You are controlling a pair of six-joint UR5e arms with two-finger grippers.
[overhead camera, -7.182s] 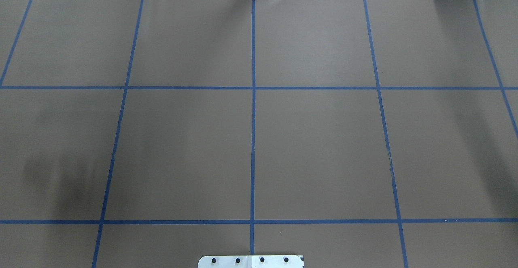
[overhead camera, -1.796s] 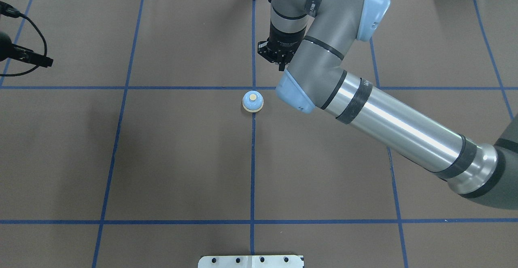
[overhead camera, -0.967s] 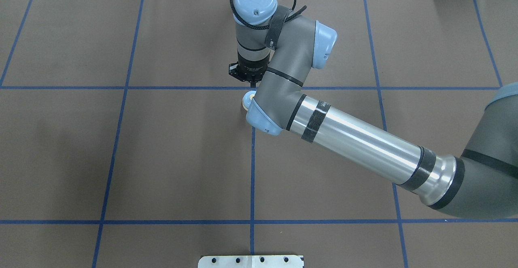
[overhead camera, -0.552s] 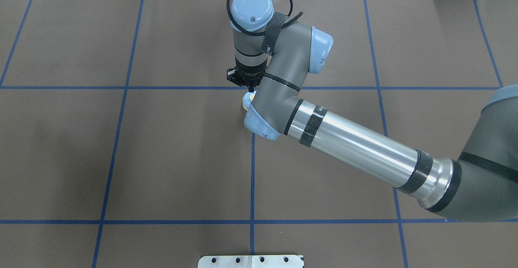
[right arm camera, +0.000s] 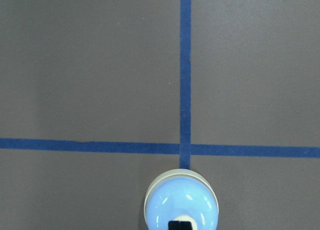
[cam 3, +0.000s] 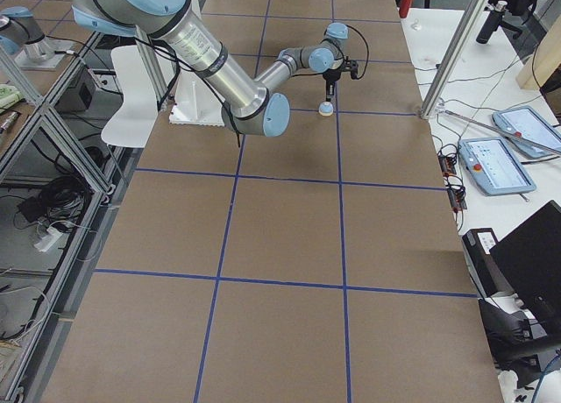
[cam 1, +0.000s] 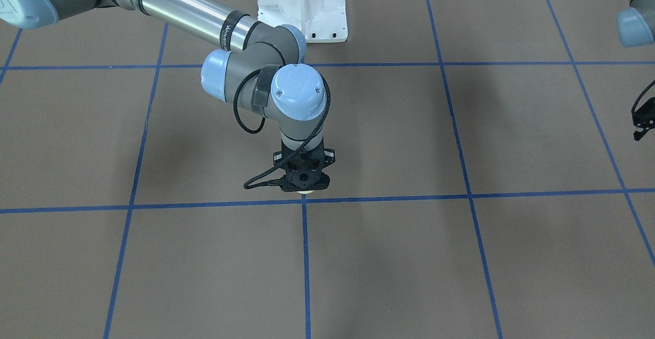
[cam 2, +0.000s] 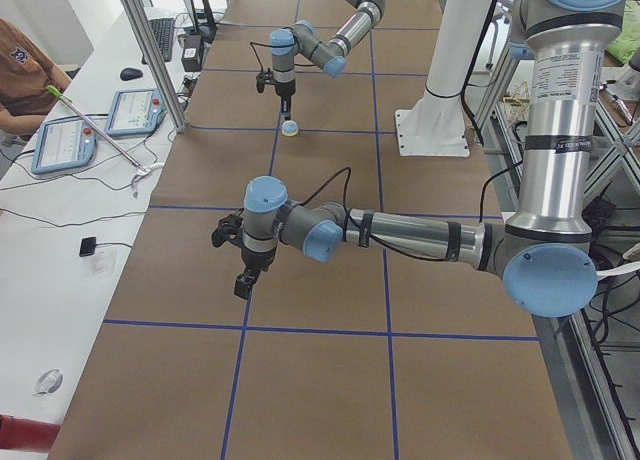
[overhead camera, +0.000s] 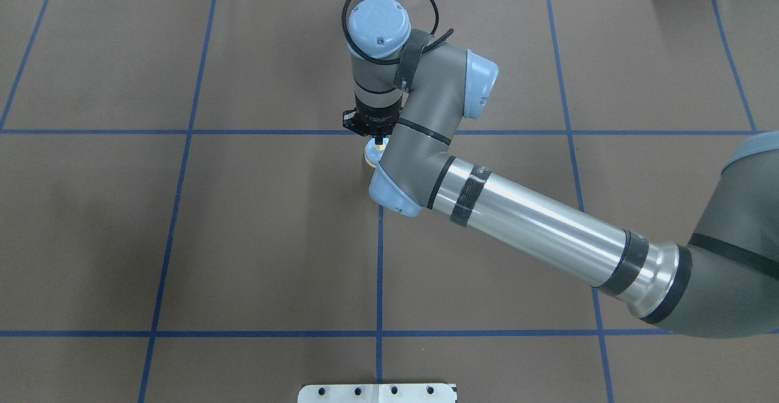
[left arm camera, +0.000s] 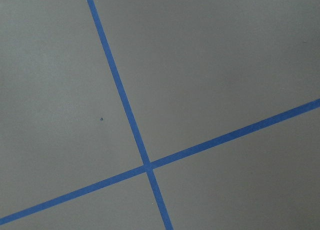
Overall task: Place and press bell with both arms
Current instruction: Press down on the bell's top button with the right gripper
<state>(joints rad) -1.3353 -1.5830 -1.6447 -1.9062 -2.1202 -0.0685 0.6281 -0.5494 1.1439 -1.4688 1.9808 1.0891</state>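
The light-blue bell (overhead camera: 370, 152) stands at the middle of the brown table by a crossing of blue tape lines, mostly hidden under my right arm's wrist; it also shows as the bell (cam 2: 289, 128) and bell (cam 3: 325, 109). My right gripper (overhead camera: 379, 141) points straight down, shut, its tip on the yellow button. In the right wrist view the black fingertip (right arm camera: 180, 225) sits on the top of the bell (right arm camera: 170, 202). From the front, only a pale sliver of the bell (cam 1: 305, 192) shows beneath the right gripper (cam 1: 305, 185). My left gripper (cam 2: 242, 283) hovers over bare table far off; whether it is open I cannot tell.
The white bolted pedestal (cam 1: 302, 6) stands at the robot's side of the table. Blue tape lines (left arm camera: 145, 165) divide the brown mat. A side bench holds tablets (cam 2: 65, 145), with a seated person (cam 2: 25, 75) and a metal post (cam 2: 150, 50) beside it.
The bell has appeared on the formerly bare table. My right arm swung in from the right and came down until its shut tip met the button. The left gripper left the overhead view.
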